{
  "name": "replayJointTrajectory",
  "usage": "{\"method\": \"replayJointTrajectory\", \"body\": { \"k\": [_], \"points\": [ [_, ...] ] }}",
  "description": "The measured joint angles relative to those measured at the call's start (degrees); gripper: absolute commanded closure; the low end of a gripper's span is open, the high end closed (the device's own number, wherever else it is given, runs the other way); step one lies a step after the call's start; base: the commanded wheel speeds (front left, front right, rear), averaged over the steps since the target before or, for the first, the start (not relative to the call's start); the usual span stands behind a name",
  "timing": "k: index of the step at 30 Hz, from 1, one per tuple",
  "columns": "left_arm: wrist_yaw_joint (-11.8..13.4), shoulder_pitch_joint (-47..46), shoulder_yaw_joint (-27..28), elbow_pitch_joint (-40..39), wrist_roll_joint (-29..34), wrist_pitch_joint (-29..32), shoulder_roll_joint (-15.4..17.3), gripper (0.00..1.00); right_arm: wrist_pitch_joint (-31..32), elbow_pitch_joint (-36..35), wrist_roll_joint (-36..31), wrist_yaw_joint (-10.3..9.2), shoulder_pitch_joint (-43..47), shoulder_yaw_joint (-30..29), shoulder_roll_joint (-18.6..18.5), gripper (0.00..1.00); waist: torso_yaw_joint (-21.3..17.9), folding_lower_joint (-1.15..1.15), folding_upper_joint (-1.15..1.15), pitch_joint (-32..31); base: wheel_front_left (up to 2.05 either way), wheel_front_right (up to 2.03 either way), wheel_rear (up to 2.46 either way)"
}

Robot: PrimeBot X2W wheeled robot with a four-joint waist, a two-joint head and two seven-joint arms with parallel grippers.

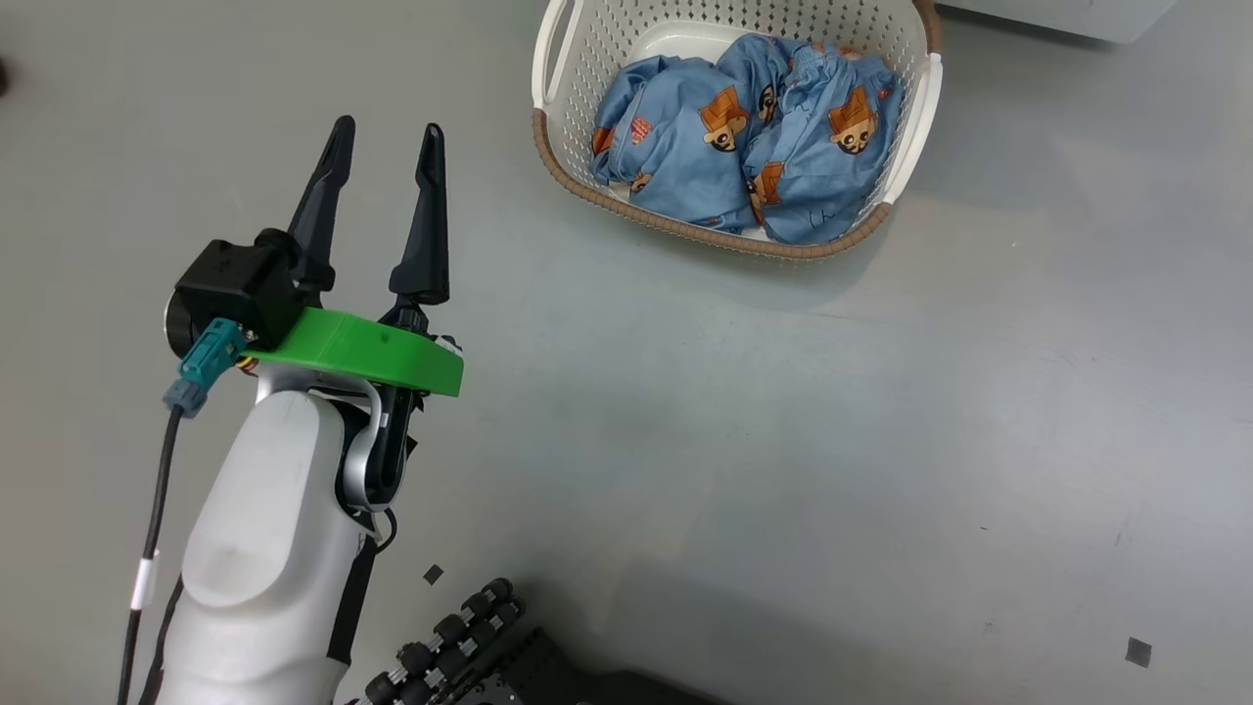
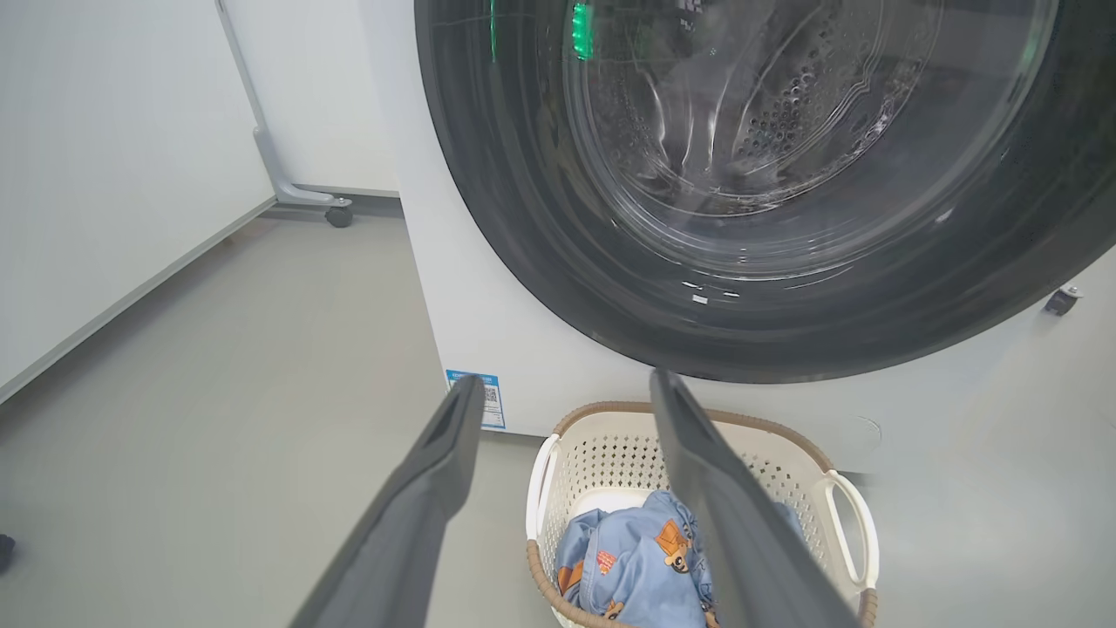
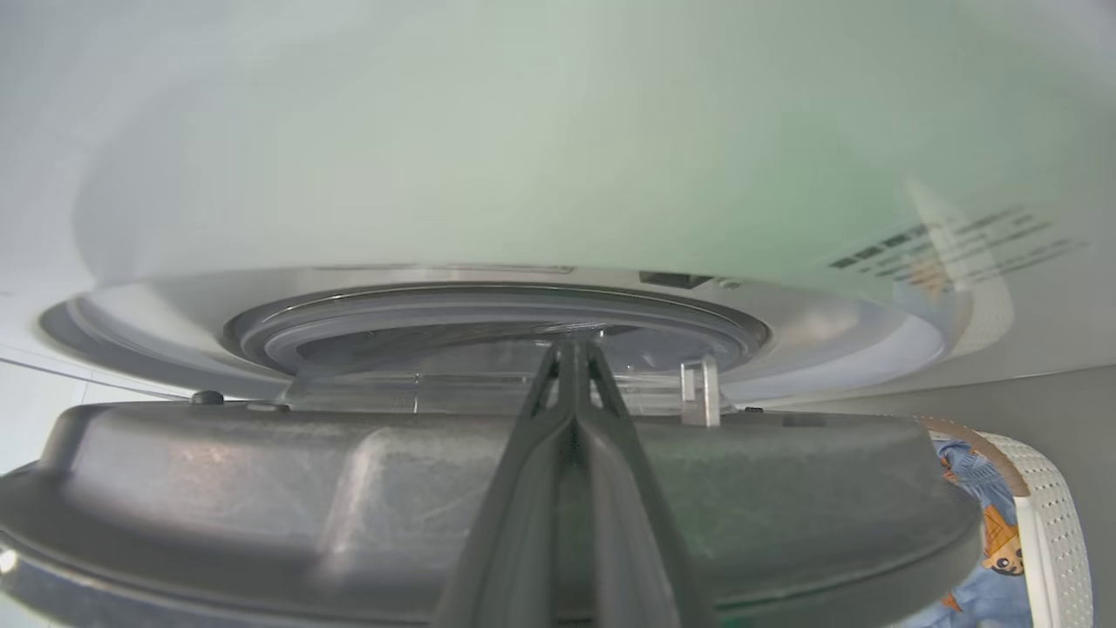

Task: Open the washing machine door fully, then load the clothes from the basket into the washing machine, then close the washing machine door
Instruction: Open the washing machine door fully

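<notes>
**A:** Left tool state?

**B:** Left gripper (image 1: 388,127): both long dark fingers spread wide, nothing between them. It hangs over the bare grey floor (image 1: 783,441).

**A:** Basket position?

**B:** The cream-white perforated plastic basket with a brown woven-look rim (image 1: 578,88) is on the floor, ahead of the left fingertips and off to their right, well apart from them. In the left wrist view it sits below and beyond the tips, and one finger crosses in front of it.

**A:** Load?

**B:** The light-blue fabric clothes with orange-brown cartoon figures (image 1: 685,137) are bunched inside the basket.

**A:** Right tool?

**B:** Right gripper (image 3: 571,349): fingers pressed flat together, gripping nothing. They lie over the grey inner face of the large round black-rimmed washing machine door (image 3: 261,488), with the tips up by its clear glass bowl. Can't tell whether they touch it.

**A:** Door?

**B:** Ajar. Just beyond the right tips there's a gap between the door and the grey-ringed drum opening (image 3: 488,318). From the left wrist, the glossy rim and glass stand above and beyond the left tips. The basket is at the foot of the big white front-loading washing machine (image 2: 471,288). The blue label sticker (image 2: 475,399) shows just beside one left fingertip.
</notes>
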Motion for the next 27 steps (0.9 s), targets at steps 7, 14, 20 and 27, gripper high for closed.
{"method": "replayJointTrajectory", "body": {
  "k": [7,14,20,27],
  "points": [
    [0.0,0.0,0.1,-0.5,0.4,0.0,0.0,0.0,5.0,0.3,2.7,0.01,1.2,-0.3,0.0,1.0,-0.6,0.0,0.0,-1.3,0.0,0.0,0.0],
    [0.0,0.1,0.1,-0.6,0.8,0.0,0.0,0.0,10.4,0.4,5.7,0.0,3.9,-0.7,0.5,1.0,-1.0,0.0,0.0,-2.8,0.0,0.0,0.0],
    [0.0,0.1,0.2,-0.7,1.7,0.0,0.0,0.0,16.2,0.2,7.9,-0.1,6.3,-0.2,0.8,1.0,-1.5,0.0,0.0,-4.1,0.0,0.0,0.0],
    [0.0,0.4,0.3,-0.8,2.0,0.0,0.0,0.0,22.1,-1.0,10.0,-0.22,9.5,0.4,1.2,1.0,-1.7,0.0,0.0,-5.5,0.0,0.0,0.0]
  ]
}}
